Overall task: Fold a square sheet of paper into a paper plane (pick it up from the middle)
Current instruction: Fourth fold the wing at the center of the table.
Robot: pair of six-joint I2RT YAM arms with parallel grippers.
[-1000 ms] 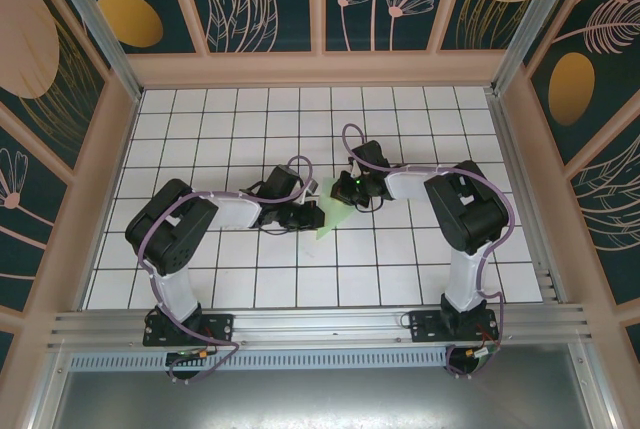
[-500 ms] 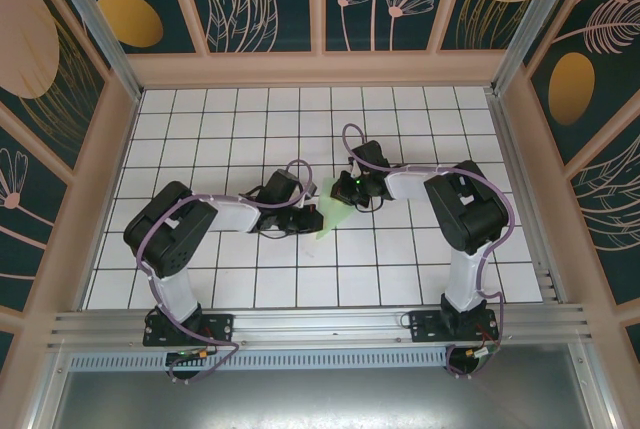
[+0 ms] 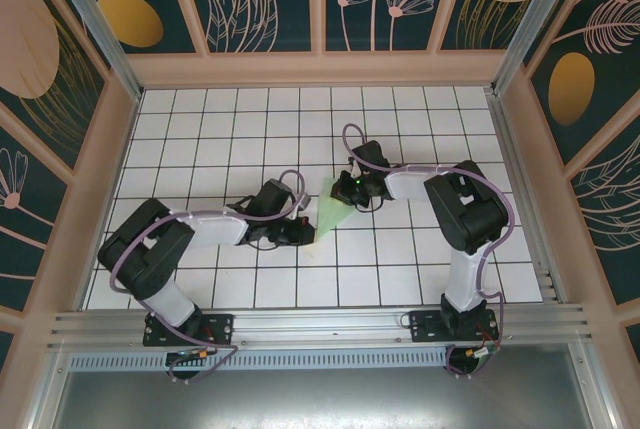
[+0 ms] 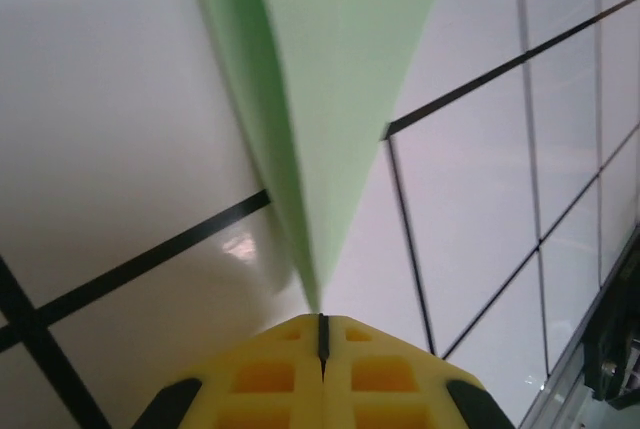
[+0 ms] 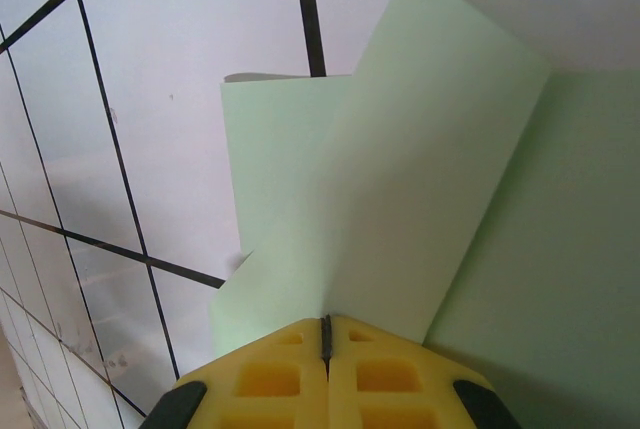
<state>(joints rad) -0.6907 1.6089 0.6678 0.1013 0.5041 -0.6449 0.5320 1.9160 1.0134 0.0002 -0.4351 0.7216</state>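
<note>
The paper (image 3: 330, 215) lies near the middle of the white tiled table (image 3: 400, 259), a pale green folded piece caught between the two arms, with its broad end toward the back and its narrow end toward the front. The left arm reaches out low across the tiles from its base, and the left gripper (image 3: 303, 232) meets the paper's near, pointed end. From the left wrist, the left gripper (image 4: 322, 334) has its yellow fingers (image 4: 390, 379) pressed together with only a thin dark seam between them. The paper (image 4: 330, 69) narrows to a sharp tip that runs right down into that seam, so it seems to be pinched there, though the tip is blurred and the grip is hard to make out. The right arm bends in from the other side, and the right gripper (image 3: 345, 190) sits at the paper's far edge. From the right wrist, the right gripper (image 5: 325, 334) also has its yellow fingers (image 5: 270, 379) squeezed shut, and they pinch the paper (image 5: 420, 199), which rises out of the seam in several overlapping creased layers, one flap standing at a slant over the black grid lines. The two grippers are near each other, with the paper spanning the gap between them.
</note>
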